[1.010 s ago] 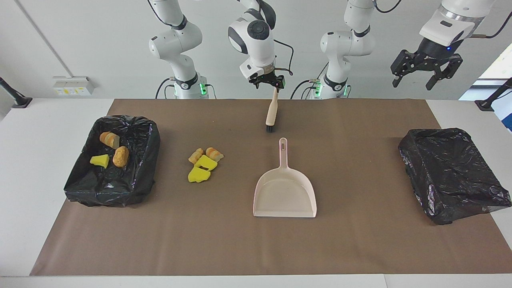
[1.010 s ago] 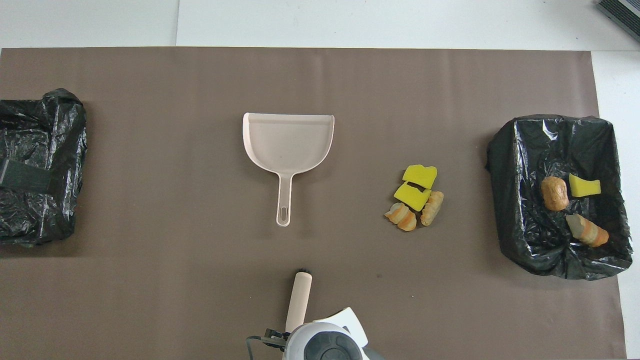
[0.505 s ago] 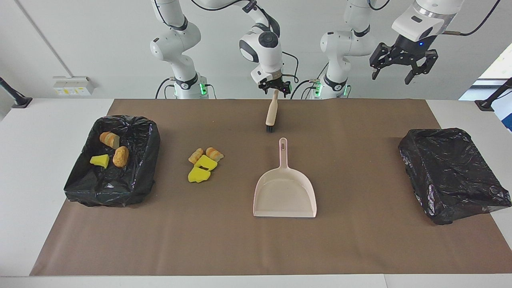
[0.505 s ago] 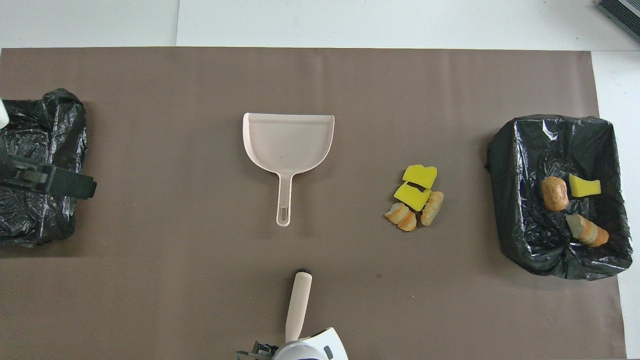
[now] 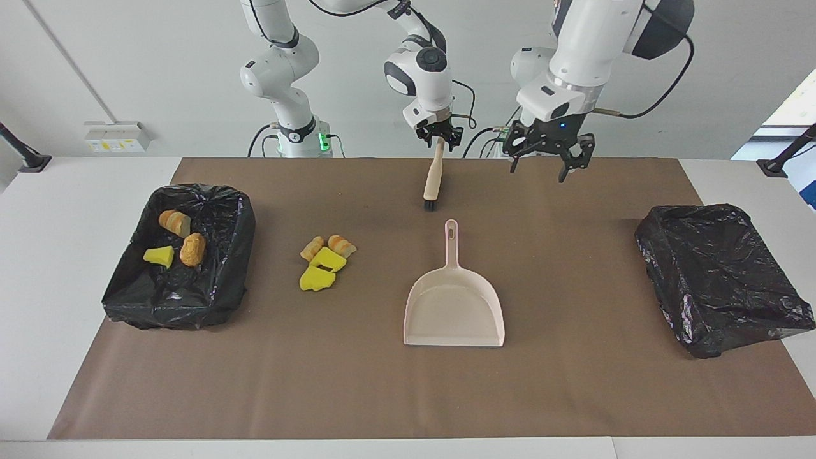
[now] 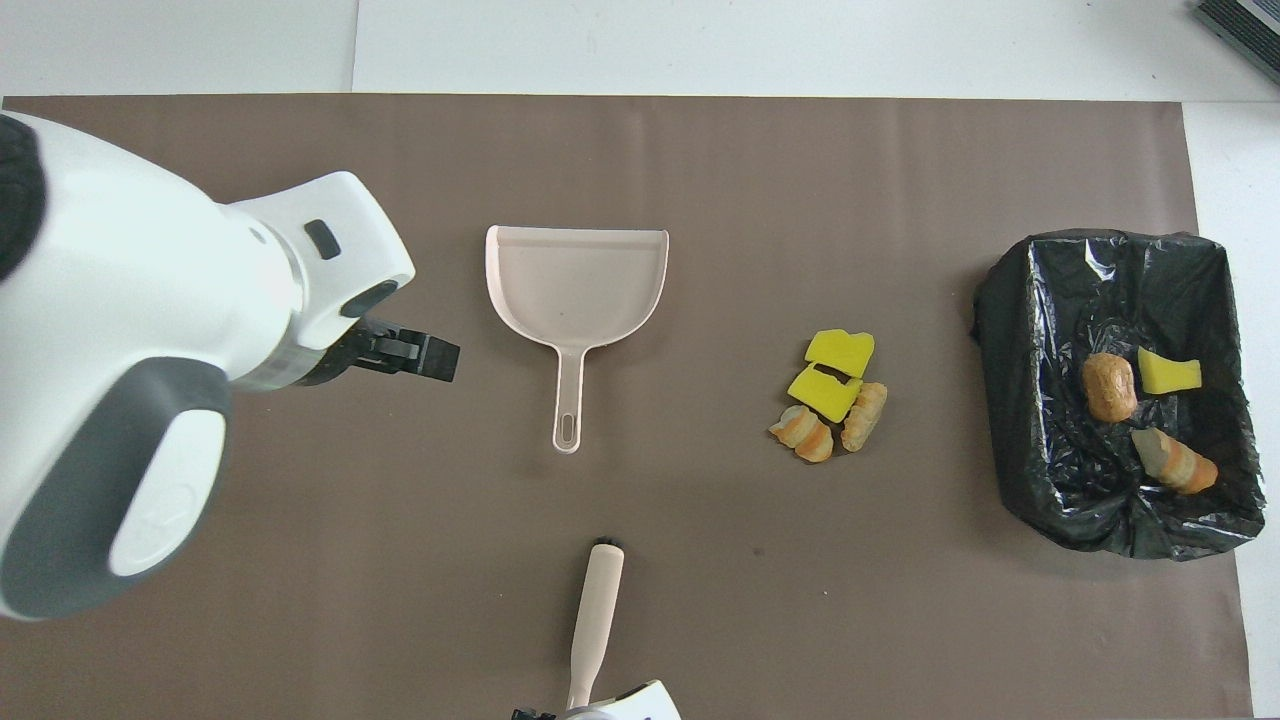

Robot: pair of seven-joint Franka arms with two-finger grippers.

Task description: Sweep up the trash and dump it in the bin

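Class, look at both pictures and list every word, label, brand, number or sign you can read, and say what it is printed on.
None can be read.
White wall box with yellow stickers: too small to read.
Pale pink plastic dustpan, beige-handled brush, black bin-bag-lined trays: no print shows.

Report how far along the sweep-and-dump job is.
Done: three trash pieces lie in the bin toward the right arm's end. In hand: the right gripper is at the brush handle's tip; the left gripper hangs open. Left: four pieces on the mat, dustpan empty.
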